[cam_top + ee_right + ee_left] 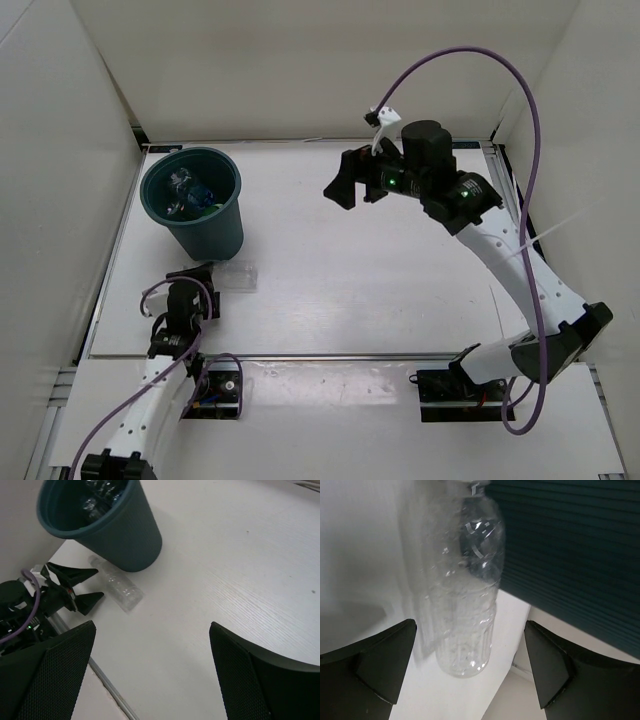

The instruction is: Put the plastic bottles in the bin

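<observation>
A dark teal bin [218, 230] is seen standing upright, with bottles [190, 190] heaped inside; one clear, label-less bottle [237, 276] is seen lying flat just beside its base.

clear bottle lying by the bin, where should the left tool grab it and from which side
Grip the clear bottle across its ribbed lower body, coming from the neck end: it lies flat beside the bin, and the open left tool is by that end.

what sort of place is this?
Probably a lab test cell: white table boxed by plain white walls, left arm and right arm bolted at its edge, bin and bottle as props.
</observation>
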You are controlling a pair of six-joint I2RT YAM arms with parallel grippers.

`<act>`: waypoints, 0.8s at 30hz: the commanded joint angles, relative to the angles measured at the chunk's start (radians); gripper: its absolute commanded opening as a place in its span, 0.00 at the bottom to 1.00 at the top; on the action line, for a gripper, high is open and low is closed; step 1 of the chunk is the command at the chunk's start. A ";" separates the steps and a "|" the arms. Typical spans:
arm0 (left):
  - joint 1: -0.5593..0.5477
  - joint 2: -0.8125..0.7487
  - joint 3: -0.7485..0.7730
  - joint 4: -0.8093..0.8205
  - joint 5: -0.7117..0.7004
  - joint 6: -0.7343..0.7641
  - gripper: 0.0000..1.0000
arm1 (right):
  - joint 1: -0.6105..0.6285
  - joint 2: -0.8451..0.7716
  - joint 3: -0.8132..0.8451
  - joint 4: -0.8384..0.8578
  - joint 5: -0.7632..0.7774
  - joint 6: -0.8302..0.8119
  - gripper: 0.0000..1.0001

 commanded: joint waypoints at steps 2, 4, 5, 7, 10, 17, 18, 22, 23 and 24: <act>0.051 0.158 0.008 0.286 0.095 0.102 1.00 | -0.064 -0.006 0.022 -0.018 -0.048 -0.035 0.97; 0.076 0.216 0.008 0.328 0.127 0.102 1.00 | -0.096 -0.006 0.022 -0.018 -0.080 -0.026 0.97; 0.091 0.270 0.021 0.338 0.138 0.102 1.00 | -0.116 -0.006 0.022 -0.018 -0.089 -0.025 0.97; 0.091 0.319 0.032 0.338 0.157 0.111 1.00 | -0.125 -0.006 0.022 -0.018 -0.099 -0.015 0.97; 0.091 0.380 0.041 0.338 0.169 0.120 1.00 | -0.154 -0.006 0.013 -0.018 -0.120 0.005 0.97; 0.127 0.569 0.115 0.381 0.259 0.206 0.96 | -0.200 -0.018 -0.009 -0.018 -0.139 0.016 0.97; 0.142 0.624 0.142 0.381 0.281 0.226 0.90 | -0.200 -0.029 -0.019 -0.018 -0.128 0.016 0.97; 0.160 0.672 0.183 0.381 0.348 0.294 0.64 | -0.220 -0.047 -0.040 -0.018 -0.116 0.016 1.00; 0.160 0.672 0.183 0.381 0.349 0.294 0.64 | -0.220 -0.047 -0.040 -0.018 -0.105 0.016 1.00; 0.160 0.642 0.172 0.381 0.349 0.294 0.64 | -0.231 -0.047 -0.049 -0.018 -0.105 0.016 1.00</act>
